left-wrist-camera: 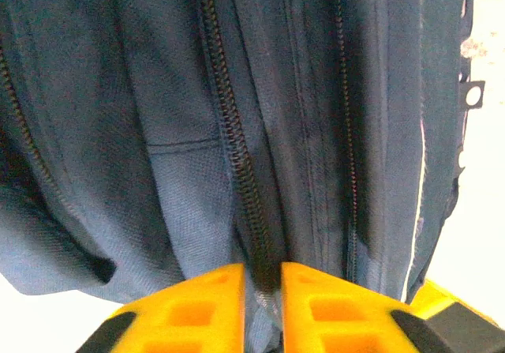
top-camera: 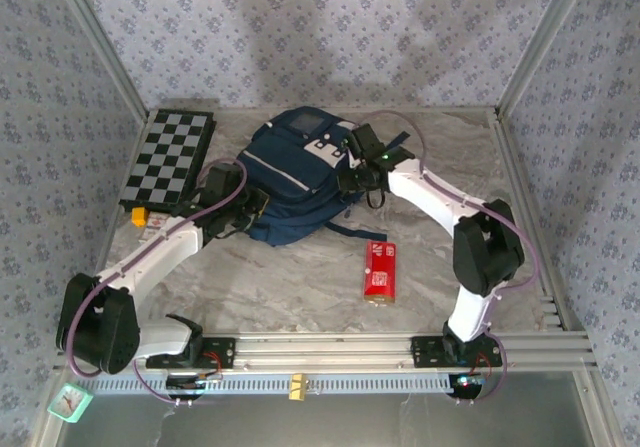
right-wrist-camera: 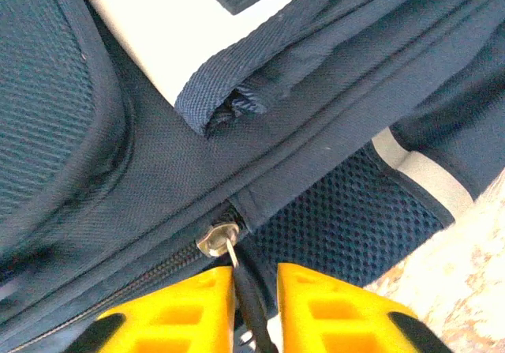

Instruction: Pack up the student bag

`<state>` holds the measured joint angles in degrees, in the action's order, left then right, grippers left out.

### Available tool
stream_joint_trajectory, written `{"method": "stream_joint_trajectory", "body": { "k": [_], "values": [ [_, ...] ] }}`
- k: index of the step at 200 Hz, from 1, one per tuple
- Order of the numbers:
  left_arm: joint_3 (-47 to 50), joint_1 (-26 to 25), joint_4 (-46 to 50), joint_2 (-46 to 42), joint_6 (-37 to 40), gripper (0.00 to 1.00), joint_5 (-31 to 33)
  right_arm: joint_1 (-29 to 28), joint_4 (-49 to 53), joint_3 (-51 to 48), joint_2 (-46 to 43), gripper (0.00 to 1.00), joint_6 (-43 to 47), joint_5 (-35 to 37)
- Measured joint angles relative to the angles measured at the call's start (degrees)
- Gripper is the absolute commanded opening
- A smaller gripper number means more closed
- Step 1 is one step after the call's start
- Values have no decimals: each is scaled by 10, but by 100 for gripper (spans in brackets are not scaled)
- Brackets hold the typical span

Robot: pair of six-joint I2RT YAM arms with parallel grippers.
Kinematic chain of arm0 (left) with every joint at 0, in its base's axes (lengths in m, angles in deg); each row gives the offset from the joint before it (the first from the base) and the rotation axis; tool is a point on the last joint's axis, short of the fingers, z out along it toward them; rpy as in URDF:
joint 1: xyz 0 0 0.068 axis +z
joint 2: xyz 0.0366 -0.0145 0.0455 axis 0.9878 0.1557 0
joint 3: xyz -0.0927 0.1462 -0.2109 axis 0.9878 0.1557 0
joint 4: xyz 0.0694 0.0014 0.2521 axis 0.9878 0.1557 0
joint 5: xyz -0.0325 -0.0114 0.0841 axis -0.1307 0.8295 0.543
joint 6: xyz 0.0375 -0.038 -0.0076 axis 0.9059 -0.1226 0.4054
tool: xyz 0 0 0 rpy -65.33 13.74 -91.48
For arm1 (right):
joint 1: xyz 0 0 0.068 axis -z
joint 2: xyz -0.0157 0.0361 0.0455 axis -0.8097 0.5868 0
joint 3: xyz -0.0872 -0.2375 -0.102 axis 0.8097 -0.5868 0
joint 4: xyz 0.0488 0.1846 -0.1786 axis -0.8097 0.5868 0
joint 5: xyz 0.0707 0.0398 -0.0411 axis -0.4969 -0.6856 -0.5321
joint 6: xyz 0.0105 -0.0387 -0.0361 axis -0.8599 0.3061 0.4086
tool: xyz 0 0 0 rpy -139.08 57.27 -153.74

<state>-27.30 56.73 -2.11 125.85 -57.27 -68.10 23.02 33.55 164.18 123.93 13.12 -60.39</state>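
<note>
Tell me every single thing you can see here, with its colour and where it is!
student bag: one, navy blue with a white patch, middle of the table
checkered board: one, black and white, back left
packet: one, red, in front of the bag, to the right
small block: one, yellow, by the board's near corner
small thing: one, teal, past the near left corner
table: one, grey marbled, under the bag
left hand: one, yellow fingers, bag's zip fabric between them; squeezing or not, can't tell
right hand: one, yellow fingers a little apart, zip pull between them
</note>
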Motion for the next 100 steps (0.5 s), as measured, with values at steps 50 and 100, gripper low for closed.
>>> {"method": "stream_joint_trajectory", "body": {
  "k": [50, 100],
  "values": [
    [0, -12, 36, -51, 24, 34, 24, 17, 30, 92, 31, 57, -68, -122],
    [-30, -49, 77, -69, 46, 45, 78, 13, 60, 205, 132, 60, -83, -162]
  ]
}}
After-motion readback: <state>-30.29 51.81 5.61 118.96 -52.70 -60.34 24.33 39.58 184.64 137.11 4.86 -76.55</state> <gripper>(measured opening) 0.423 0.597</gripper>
